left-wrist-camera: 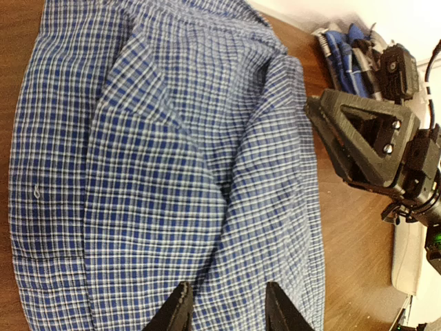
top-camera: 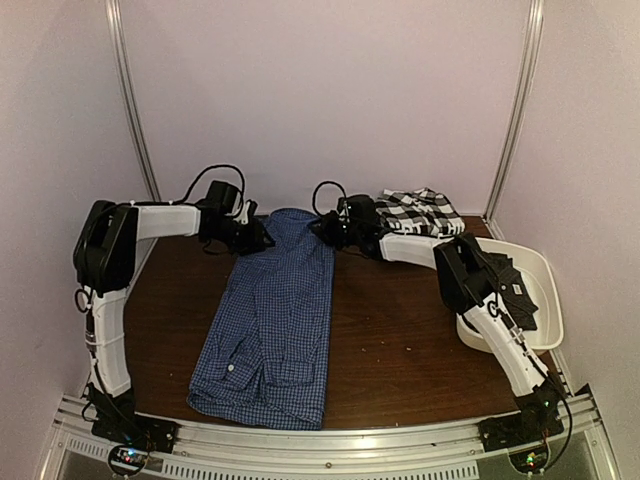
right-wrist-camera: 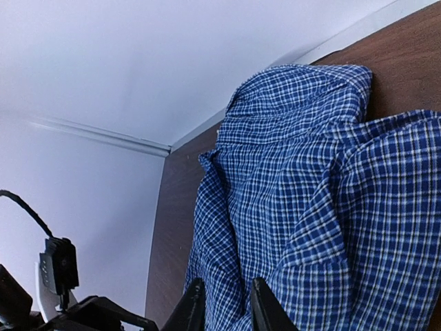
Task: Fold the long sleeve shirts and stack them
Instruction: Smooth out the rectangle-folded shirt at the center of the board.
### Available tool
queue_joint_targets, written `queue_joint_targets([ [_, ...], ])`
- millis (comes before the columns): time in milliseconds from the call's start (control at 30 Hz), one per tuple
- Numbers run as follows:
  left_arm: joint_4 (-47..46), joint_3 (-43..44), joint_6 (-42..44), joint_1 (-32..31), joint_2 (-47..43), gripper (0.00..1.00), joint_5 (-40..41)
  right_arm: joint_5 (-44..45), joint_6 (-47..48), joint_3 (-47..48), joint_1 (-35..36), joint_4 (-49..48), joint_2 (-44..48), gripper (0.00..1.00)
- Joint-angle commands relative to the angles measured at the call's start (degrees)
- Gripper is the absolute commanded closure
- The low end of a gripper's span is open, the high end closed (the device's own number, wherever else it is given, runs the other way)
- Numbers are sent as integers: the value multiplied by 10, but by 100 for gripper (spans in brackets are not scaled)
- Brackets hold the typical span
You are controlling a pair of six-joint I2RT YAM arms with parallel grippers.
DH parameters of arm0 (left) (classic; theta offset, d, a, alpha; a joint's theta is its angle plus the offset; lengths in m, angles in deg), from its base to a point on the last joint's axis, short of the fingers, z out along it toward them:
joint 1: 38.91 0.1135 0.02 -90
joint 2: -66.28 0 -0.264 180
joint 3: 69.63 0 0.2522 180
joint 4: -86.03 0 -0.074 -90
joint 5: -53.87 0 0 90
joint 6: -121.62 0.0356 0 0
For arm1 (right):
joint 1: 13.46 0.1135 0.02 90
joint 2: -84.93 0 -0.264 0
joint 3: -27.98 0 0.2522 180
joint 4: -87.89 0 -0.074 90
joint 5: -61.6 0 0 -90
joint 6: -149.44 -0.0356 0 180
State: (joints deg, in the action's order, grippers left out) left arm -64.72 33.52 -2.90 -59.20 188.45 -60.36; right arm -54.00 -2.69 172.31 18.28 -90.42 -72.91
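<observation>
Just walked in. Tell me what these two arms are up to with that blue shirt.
Both arms reach to the far end of the blue-and-white fine-check shirt, which lies folded into a long strip on the table. The left claw is at its far left corner and the right claw at its far right one. Whether either grips the cloth is unclear. A black-and-white check shirt lies bunched at the far right, by the white tub.

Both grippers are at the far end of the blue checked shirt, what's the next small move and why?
Probably lift that far end of the blue checked shirt toward the near end, halving it. It lies as a long narrow strip, with the left gripper and right gripper at its far corners; their hold on the cloth is unclear.
</observation>
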Motion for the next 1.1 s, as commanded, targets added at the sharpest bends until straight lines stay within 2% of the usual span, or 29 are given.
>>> queue_joint_targets([
  [0, -43, 9, 7, -22, -28, 63, -30, -25, 69, -70, 8, 34, 118, 75],
  [233, -120, 14, -56, -41, 37, 63, -68, -17, 99, -281, 15, 11, 256, 73],
  [433, -121, 55, -74, -41, 122, 64, -85, -31, 134, -354, 31, 38, 301, 70],
  [567, -118, 64, -79, -40, 141, 65, -86, -38, 145, -373, 47, 49, 305, 70],
  [733, -97, 80, -67, -39, 122, 65, -85, -47, 150, -362, 67, 61, 280, 70],
  [933, -45, 95, -37, -30, 46, 63, -54, -50, 149, -328, 74, 79, 233, 70],
  [1067, -27, 45, -28, -9, -15, 63, -36, -41, 156, -304, 70, 104, 202, 71],
])
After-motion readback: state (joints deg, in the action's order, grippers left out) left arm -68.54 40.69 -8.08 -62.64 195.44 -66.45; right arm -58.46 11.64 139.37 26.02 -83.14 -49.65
